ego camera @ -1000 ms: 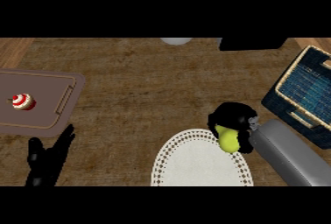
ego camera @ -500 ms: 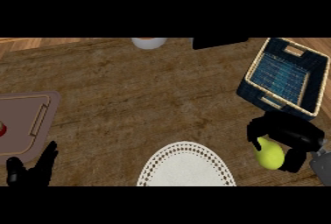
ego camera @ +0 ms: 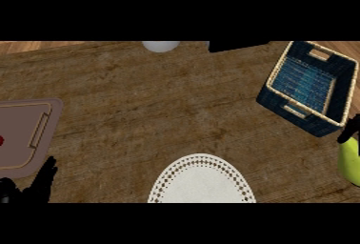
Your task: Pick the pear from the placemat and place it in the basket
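The yellow-green pear (ego camera: 349, 163) shows at the right edge, off the placemat and over the bare counter, just below the basket's near corner. Only a black finger of my right hand (ego camera: 347, 134) shows, curled over the pear's top; the rest of that hand is cut off by the edge. The dark blue woven basket (ego camera: 280, 66) with a pale rim stands at the upper right, nothing visible inside it. The white lace placemat (ego camera: 202, 182) lies bare at the bottom centre. My left hand (ego camera: 36, 187) rests open at the lower left, fingers up.
A brown tray (ego camera: 28, 138) lies at the left edge with a red object (ego camera: 1, 140) barely showing on it. A white round object (ego camera: 161, 45) and a dark one (ego camera: 235, 45) sit at the counter's far edge.
The pear has been carried rightward off the placemat, out to the right edge beside the basket. The view has shifted, so the basket sits more centrally. My left hand stays low at the left.
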Tool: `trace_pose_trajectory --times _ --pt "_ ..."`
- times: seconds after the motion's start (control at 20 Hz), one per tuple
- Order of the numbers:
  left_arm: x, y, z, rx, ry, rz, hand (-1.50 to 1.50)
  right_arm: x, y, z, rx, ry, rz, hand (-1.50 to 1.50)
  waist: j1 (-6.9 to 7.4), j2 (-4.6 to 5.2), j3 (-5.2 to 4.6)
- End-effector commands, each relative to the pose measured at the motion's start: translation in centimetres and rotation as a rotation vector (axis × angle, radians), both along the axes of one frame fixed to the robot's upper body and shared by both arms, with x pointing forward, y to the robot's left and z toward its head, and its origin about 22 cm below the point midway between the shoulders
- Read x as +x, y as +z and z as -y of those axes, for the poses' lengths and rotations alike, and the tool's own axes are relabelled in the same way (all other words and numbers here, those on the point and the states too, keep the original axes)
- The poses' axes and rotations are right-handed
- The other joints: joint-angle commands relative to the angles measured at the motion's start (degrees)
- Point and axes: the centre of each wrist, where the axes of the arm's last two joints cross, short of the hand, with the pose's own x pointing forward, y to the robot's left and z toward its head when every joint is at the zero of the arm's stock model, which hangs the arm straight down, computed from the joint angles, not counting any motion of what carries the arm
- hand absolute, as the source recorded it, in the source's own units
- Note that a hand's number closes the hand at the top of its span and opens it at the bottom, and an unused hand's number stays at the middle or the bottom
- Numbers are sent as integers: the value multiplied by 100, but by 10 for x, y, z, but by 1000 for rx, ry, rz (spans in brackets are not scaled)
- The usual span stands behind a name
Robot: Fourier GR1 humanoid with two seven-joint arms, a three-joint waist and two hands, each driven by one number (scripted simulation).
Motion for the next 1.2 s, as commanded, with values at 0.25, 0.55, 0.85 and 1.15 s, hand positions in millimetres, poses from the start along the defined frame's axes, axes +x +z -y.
trace_pose_trajectory --times 0.25,0.55,0.85,1.15 --pt "8 0 7 -30 -68 -45 0 -36 142 86 177 -168 68 150 542 123 -71" --pt "33 -8 21 -35 -127 -46 0 -64 220 123 189 -307 26 150 896 205 -53" --pt "55 -18 43 -51 -199 -52 0 -55 233 118 201 -407 14 150 1195 255 -47" --pt "67 -15 44 -45 -215 -42 0 -43 230 125 155 -419 31 150 1301 278 -39"
